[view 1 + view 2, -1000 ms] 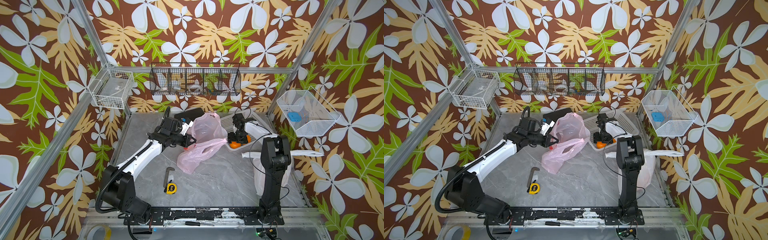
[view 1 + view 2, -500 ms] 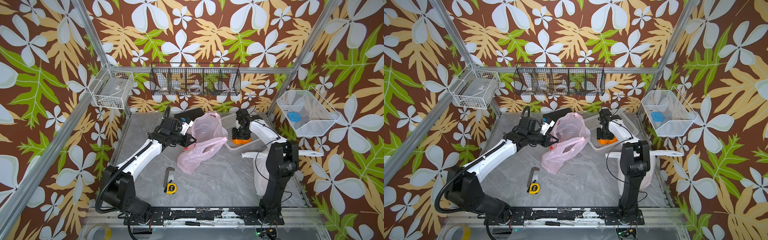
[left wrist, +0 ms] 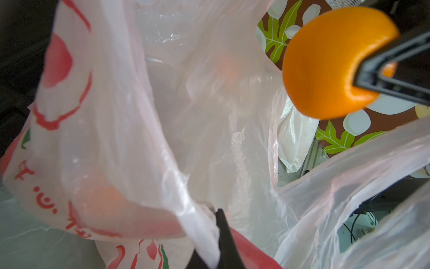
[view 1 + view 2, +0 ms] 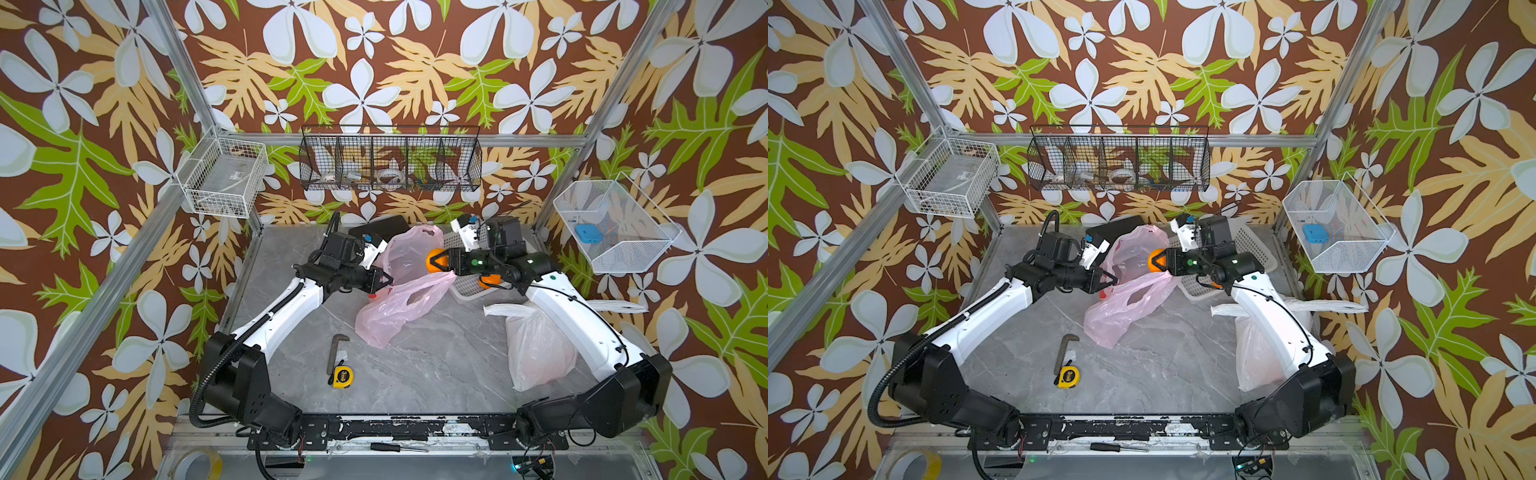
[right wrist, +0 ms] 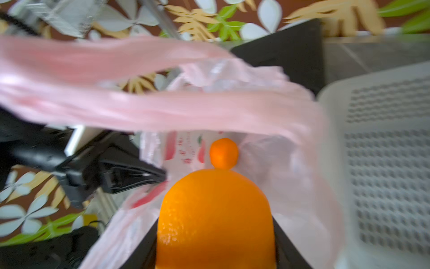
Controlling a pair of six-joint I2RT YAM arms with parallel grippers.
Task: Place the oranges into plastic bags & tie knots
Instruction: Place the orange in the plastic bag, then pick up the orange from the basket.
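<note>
1. While fruit is being loaded, as the step is judged, the held orange (image 4: pixel 432 257) sits at the centre of both top views. It is clamped between the half-closed jaws of the right claw (image 4: pixel 439 262).
2. The pink bag (image 4: pixel 409 253) lies immediately left of the held orange in the top views, with its mouth turned toward the right claw. The coming move is therefore judged to be a short carry leftward in the frame, followed by a release.
3. The opposite rim of that mouth is pinched by the left claw (image 4: pixel 384 279), whose jaws are closed tight on the film. At the lower centre of the left wrist view, a black finger (image 3: pixel 224 233) is seen gripping a fold.
4. Both claws are at the opening. A pink handle strip (image 5: pixel 162 107) is stretched across the upper half of the right wrist view and is judged a possible snag.
5. A bagged orange (image 5: pixel 223 153) is seen just above the held orange in the right wrist view. Pale orange patches are made out through the film in the left wrist view, but the number of fruits inside cannot be settled.
6. Whether the held orange is already past the rim cannot be told, as the right wrist view is blurred.
7. The basket (image 4: pixel 461 291), right of centre, is largely covered by the right arm, and a spare orange (image 4: pixel 487 282) shows at its edge.
8. The white bag (image 4: pixel 536 349), at lower right, is partly hidden under that arm. Its contents cannot be made out, nor can it be told whether it is tied.
</note>
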